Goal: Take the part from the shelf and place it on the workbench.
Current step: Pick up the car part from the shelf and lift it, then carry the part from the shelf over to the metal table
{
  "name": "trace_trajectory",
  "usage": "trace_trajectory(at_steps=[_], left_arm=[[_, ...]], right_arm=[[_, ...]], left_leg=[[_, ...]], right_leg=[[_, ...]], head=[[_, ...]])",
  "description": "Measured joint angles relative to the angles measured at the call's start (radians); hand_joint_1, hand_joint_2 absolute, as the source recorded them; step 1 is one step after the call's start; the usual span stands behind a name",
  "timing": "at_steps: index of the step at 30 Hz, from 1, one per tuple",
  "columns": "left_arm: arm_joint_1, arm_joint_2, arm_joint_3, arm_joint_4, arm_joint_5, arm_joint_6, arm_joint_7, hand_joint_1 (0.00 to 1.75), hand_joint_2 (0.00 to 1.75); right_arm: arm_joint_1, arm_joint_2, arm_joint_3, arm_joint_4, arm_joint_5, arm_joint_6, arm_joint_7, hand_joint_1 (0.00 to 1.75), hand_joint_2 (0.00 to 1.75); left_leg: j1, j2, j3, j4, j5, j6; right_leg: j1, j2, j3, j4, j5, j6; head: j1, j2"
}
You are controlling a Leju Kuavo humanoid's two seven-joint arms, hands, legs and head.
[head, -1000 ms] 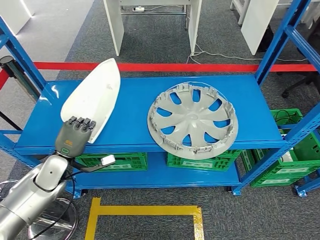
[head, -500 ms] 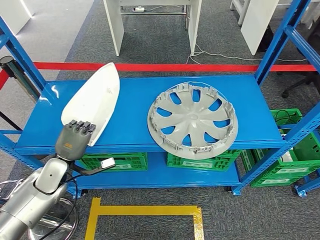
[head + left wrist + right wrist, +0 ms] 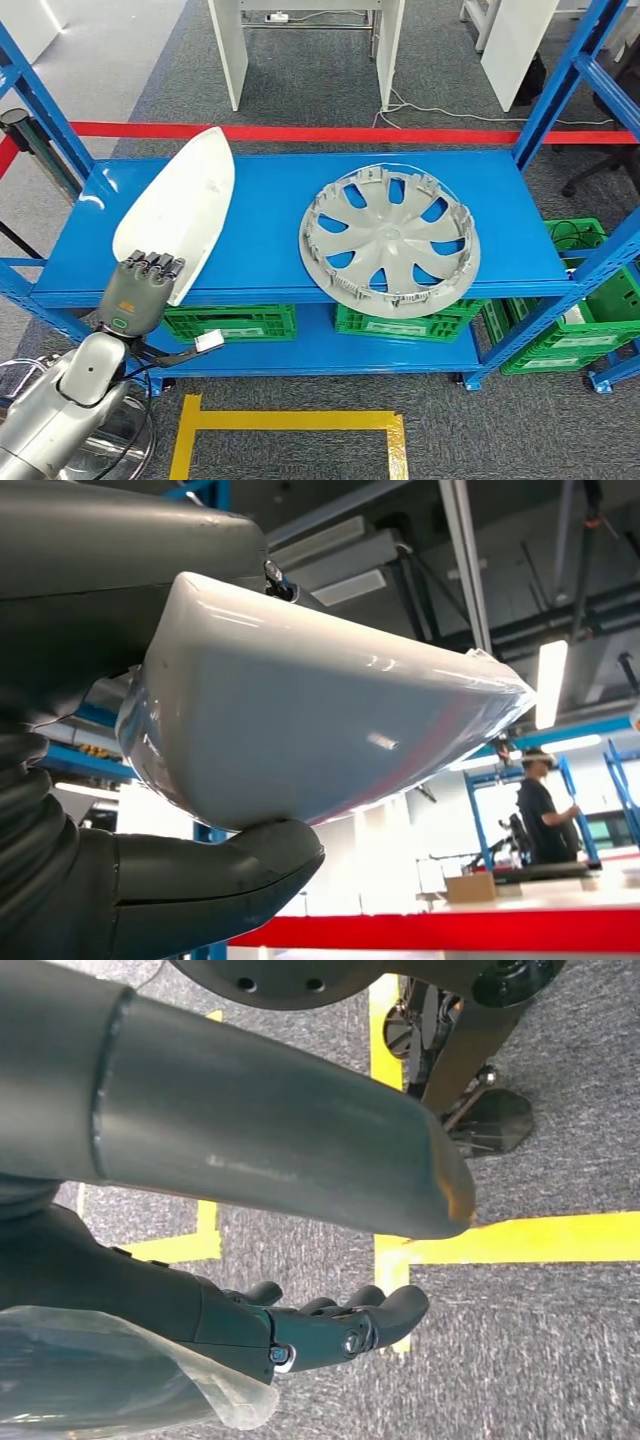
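The white shell part (image 3: 177,208) looks like a thin, glossy plastic moulding — probably light and stiff, but smooth enough to slide in a loose grip, and long enough to swing about its held end. Its broad near end seems the sensible place to hold, where the rim gives the fingers something to bear on. It lies over the left end of the blue shelf (image 3: 264,250), near end at the front edge, well apart from the grey wheel cover (image 3: 389,240). The left hand (image 3: 140,290) grips that near end — fingers over the top, thumb (image 3: 219,880) beneath. The right hand (image 3: 340,1328) hangs by the floor, fingers loosely extended and holding nothing
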Motion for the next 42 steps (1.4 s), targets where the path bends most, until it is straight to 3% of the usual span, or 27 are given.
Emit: trace_trajectory(at_steps=[2,4,7,8,9,10,11,13,15,18,20,22,23,24,25,26,28,29,31,33,34,36,38,39,40,41,42], left_arm=[[0.012,0.003,0.011,-0.023,0.004,0.006,0.000,1.75,1.75],[0.019,0.004,0.020,-0.041,0.008,0.010,-0.001,1.75,1.75],[0.030,0.004,0.029,-0.054,0.014,0.013,-0.004,1.75,1.75],[0.036,0.005,0.031,-0.056,0.016,0.013,-0.005,1.75,1.75],[0.042,0.005,0.032,-0.057,0.018,0.013,-0.006,1.75,1.75],[0.046,0.006,0.034,-0.058,0.019,0.013,-0.008,1.75,1.75],[0.049,0.007,0.037,-0.059,0.021,0.013,-0.009,1.75,1.75],[0.050,0.009,0.045,-0.063,0.024,0.014,-0.010,1.75,1.75],[0.050,0.012,0.052,-0.066,0.027,0.015,-0.012,1.75,1.75],[0.051,0.013,0.055,-0.069,0.027,0.015,-0.014,1.75,1.75],[0.051,0.013,0.055,-0.069,0.027,0.015,-0.014,1.75,1.75],[0.051,0.013,0.055,-0.069,0.027,0.015,-0.014,1.75,1.75],[0.051,0.013,0.055,-0.069,0.027,0.015,-0.014,1.75,1.75],[0.052,0.013,0.054,-0.069,0.027,0.014,-0.014,1.75,1.75],[0.052,0.012,0.054,-0.070,0.027,0.014,-0.014,1.75,1.75],[0.052,0.012,0.054,-0.071,0.027,0.014,-0.014,1.75,1.75],[0.051,0.012,0.054,-0.077,0.027,0.014,-0.014,1.75,1.75],[0.050,0.013,0.054,-0.081,0.027,0.014,-0.014,1.75,1.75],[0.049,0.013,0.054,-0.088,0.027,0.014,-0.014,1.75,1.75],[0.047,0.012,0.054,-0.091,0.027,0.013,-0.014,1.75,1.75],[0.046,0.011,0.054,-0.092,0.027,0.011,-0.014,1.75,1.75],[0.044,0.007,0.052,-0.095,0.026,0.006,-0.014,1.75,1.75],[0.044,0.002,0.051,-0.097,0.022,-0.002,-0.012,1.75,1.75],[0.045,-0.001,0.050,-0.097,0.019,-0.006,-0.010,1.75,1.75],[0.046,-0.004,0.049,-0.097,0.017,-0.010,-0.009,1.75,1.75],[0.046,-0.008,0.048,-0.098,0.014,-0.014,-0.007,1.75,1.75],[0.047,-0.010,0.047,-0.099,0.011,-0.017,-0.005,1.75,1.75]], right_arm=[[0.000,0.000,0.003,-0.001,0.003,-0.006,-0.004,0.00,0.00],[-0.001,-0.002,0.006,-0.003,0.005,-0.011,-0.007,0.00,0.00],[-0.003,-0.005,0.013,-0.006,0.010,-0.019,-0.008,0.00,0.00],[-0.003,-0.006,0.016,-0.006,0.012,-0.022,-0.007,0.00,0.00],[-0.002,-0.007,0.018,-0.007,0.014,-0.025,-0.006,0.00,0.00],[-0.002,-0.008,0.020,-0.007,0.016,-0.030,-0.004,0.00,0.00],[-0.003,-0.009,0.022,-0.007,0.018,-0.034,-0.002,0.00,0.00],[-0.004,-0.011,0.025,-0.008,0.020,-0.041,0.002,0.00,0.00],[-0.007,-0.013,0.027,-0.008,0.023,-0.052,0.008,0.00,0.00],[-0.010,-0.015,0.035,-0.008,0.033,-0.080,0.020,0.00,0.00],[-0.012,-0.016,0.044,-0.008,0.043,-0.108,0.026,0.00,0.00],[-0.015,-0.016,0.051,-0.008,0.051,-0.143,0.031,0.00,0.00],[-0.015,-0.016,0.054,-0.008,0.055,-0.159,0.033,0.00,0.00],[-0.016,-0.017,0.057,-0.008,0.058,-0.172,0.034,0.00,0.00],[-0.016,-0.018,0.061,-0.008,0.060,-0.183,0.035,0.00,0.00],[-0.017,-0.019,0.065,-0.008,0.064,-0.192,0.037,0.00,0.00],[-0.019,-0.022,0.073,-0.008,0.073,-0.209,0.040,0.00,0.00],[-0.020,-0.023,0.077,-0.008,0.076,-0.217,0.042,0.00,0.00],[-0.021,-0.026,0.084,-0.008,0.080,-0.226,0.046,0.00,0.00],[-0.022,-0.030,0.090,-0.007,0.085,-0.236,0.051,0.00,0.00],[-0.023,-0.031,0.094,-0.007,0.089,-0.245,0.055,0.00,0.00],[-0.025,-0.035,0.103,-0.006,0.099,-0.281,0.067,0.00,0.00],[-0.029,-0.040,0.111,-0.006,0.104,-0.328,0.076,0.00,0.00],[-0.031,-0.043,0.115,-0.006,0.105,-0.352,0.077,0.00,0.00],[-0.032,-0.045,0.118,-0.006,0.107,-0.374,0.078,0.00,0.00],[-0.033,-0.047,0.122,-0.006,0.108,-0.397,0.077,0.00,0.00],[-0.035,-0.048,0.125,-0.005,0.109,-0.421,0.074,0.00,0.00]], left_leg=[[0.001,0.002,-0.001,-0.008,0.009,0.012],[0.005,0.006,-0.003,-0.023,0.022,0.026],[0.005,0.011,-0.014,-0.027,0.032,0.033],[0.005,0.012,-0.018,-0.026,0.034,0.032],[0.006,0.012,-0.020,-0.025,0.036,0.030],[0.008,0.013,-0.022,-0.022,0.037,0.027],[0.011,0.013,-0.024,-0.018,0.037,0.023],[0.011,0.011,-0.033,-0.007,0.037,0.008],[0.008,0.009,-0.046,0.004,0.043,-0.008],[0.011,0.009,-0.062,0.017,0.040,-0.023],[0.012,0.009,-0.088,0.084,-0.023,-0.027],[0.009,0.009,-0.127,0.212,-0.108,-0.026],[0.007,0.009,-0.138,0.266,-0.133,-0.023],[0.004,0.009,-0.136,0.291,-0.138,-0.018],[0.000,0.008,-0.118,0.281,-0.124,-0.010],[-0.005,0.008,-0.084,0.235,-0.097,0.001],[-0.018,0.007,0.004,0.095,-0.058,0.032],[-0.024,0.007,0.037,0.038,-0.052,0.041],[-0.033,0.007,0.059,-0.013,-0.051,0.047],[-0.034,0.009,0.051,-0.028,-0.028,0.045],[-0.031,0.011,0.044,-0.037,-0.013,0.047],[-0.024,0.015,0.022,-0.051,0.018,0.049],[-0.023,0.015,-0.009,-0.051,0.043,0.050],[-0.023,0.016,-0.025,-0.050,0.055,0.047],[-0.021,0.017,-0.042,-0.048,0.066,0.044],[-0.019,0.018,-0.058,-0.044,0.076,0.040],[-0.017,0.018,-0.074,-0.038,0.085,0.035]], right_leg=[[0.000,0.000,-0.002,-0.003,0.001,0.010],[0.000,0.000,-0.024,0.033,-0.031,0.014],[0.000,0.000,-0.113,0.220,-0.121,0.017],[0.000,0.000,-0.134,0.267,-0.129,0.019],[-0.001,0.000,-0.139,0.277,-0.117,0.021],[-0.002,-0.001,-0.125,0.247,-0.085,0.023],[-0.005,-0.002,-0.095,0.183,-0.044,0.026],[-0.005,0.000,-0.037,0.070,0.001,0.028],[-0.002,0.005,-0.025,0.039,0.000,0.017],[-0.001,0.007,-0.046,0.043,0.008,-0.012],[0.001,0.005,-0.065,0.042,0.023,-0.034],[0.010,0.004,-0.086,0.043,0.039,-0.048],[0.015,0.004,-0.097,0.043,0.047,-0.052],[0.020,0.003,-0.107,0.043,0.055,-0.055],[0.026,0.003,-0.117,0.044,0.063,-0.057],[0.031,0.004,-0.126,0.044,0.071,-0.059],[0.039,0.005,-0.141,0.043,0.086,-0.058],[0.040,0.005,-0.145,0.042,0.094,-0.055],[0.035,0.004,-0.150,0.037,0.111,-0.046],[0.032,0.004,-0.154,0.030,0.125,-0.036],[0.033,0.005,-0.162,0.035,0.113,-0.032],[0.031,0.005,-0.188,0.096,0.035,-0.023],[0.027,0.005,-0.216,0.216,-0.056,-0.012],[0.024,0.004,-0.221,0.269,-0.071,-0.007],[0.022,0.004,-0.214,0.297,-0.062,-0.003],[0.019,0.003,-0.192,0.294,-0.035,0.002],[0.016,0.003,-0.153,0.256,-0.004,0.007]], head=[[0.000,0.000],[0.002,0.000],[0.003,0.000],[0.003,0.000],[0.003,0.000],[0.003,0.000],[0.003,0.000],[0.006,0.000],[0.007,0.000],[0.003,0.000],[-0.002,0.000],[-0.008,0.000],[-0.009,0.000],[-0.009,0.000],[-0.009,0.000],[-0.009,0.000],[-0.008,0.000],[-0.007,0.000],[-0.005,0.000],[-0.006,0.000],[-0.006,0.000],[-0.003,0.000],[0.000,0.000],[0.001,0.000],[0.001,0.000],[0.001,0.000],[0.001,0.000]])
